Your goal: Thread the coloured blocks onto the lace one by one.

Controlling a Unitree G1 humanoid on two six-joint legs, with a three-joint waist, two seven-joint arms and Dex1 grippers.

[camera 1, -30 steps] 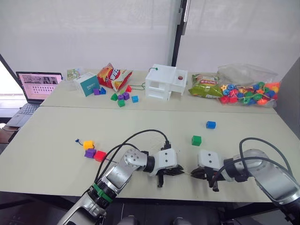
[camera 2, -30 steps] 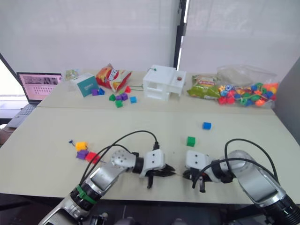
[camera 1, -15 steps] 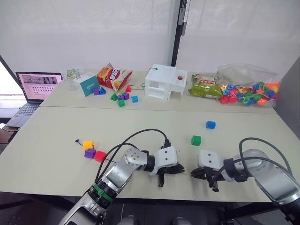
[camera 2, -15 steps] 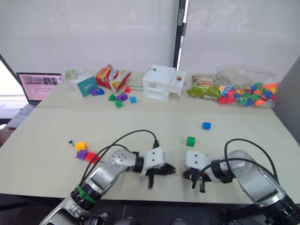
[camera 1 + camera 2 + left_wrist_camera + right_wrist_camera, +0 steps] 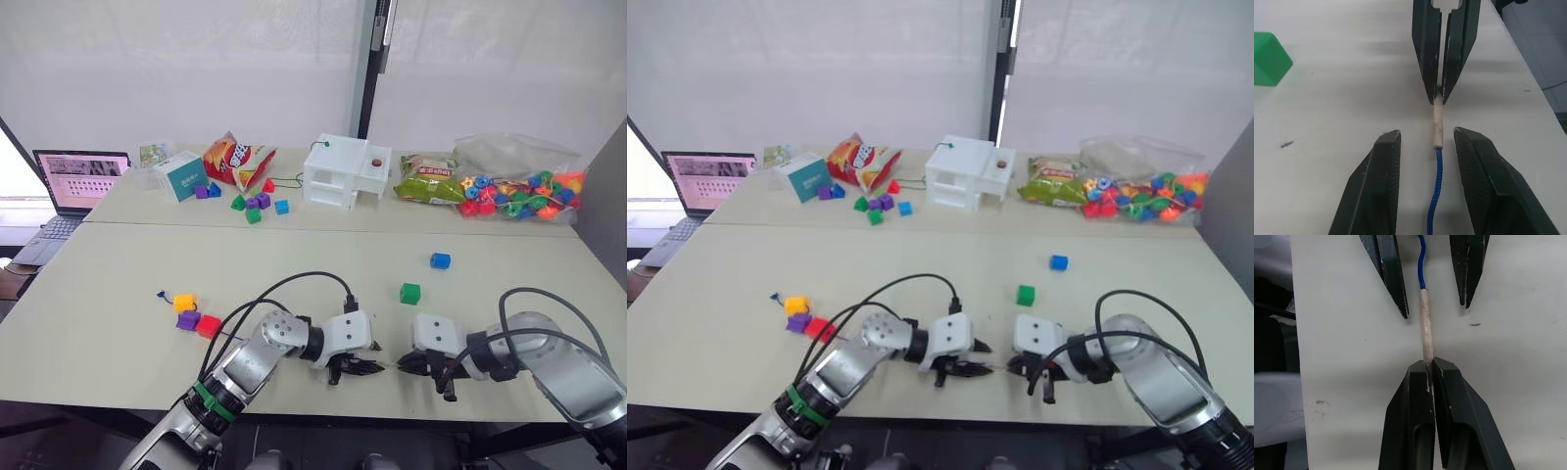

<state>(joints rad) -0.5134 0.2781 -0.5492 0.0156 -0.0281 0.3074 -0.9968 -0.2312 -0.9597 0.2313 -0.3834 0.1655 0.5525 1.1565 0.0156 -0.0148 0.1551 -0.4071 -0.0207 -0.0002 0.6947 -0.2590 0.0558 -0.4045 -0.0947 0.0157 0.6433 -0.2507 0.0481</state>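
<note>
**Lace tip pinched at the table's front edge**

The right gripper [image 5: 1429, 363] is clamped tight on the pale stiff tip of the dark-blue lace [image 5: 1437, 128], holding it just above the table [image 5: 294, 264]. Facing it, the left gripper [image 5: 1422, 142] stands spread, its fingers either side of the tip (touching nothing). A green block [image 5: 409, 293] sits just beyond the grippers; yellow-orange [image 5: 184, 303], purple [image 5: 187, 319] and red [image 5: 209, 325] blocks cluster well to their left.

From the head we look down with both eyes across the table [image 5: 118, 323], far edge at frame top. Each wrist camera sits close above it, facing the other; both share the lace [image 5: 1437, 128] tip.
</note>
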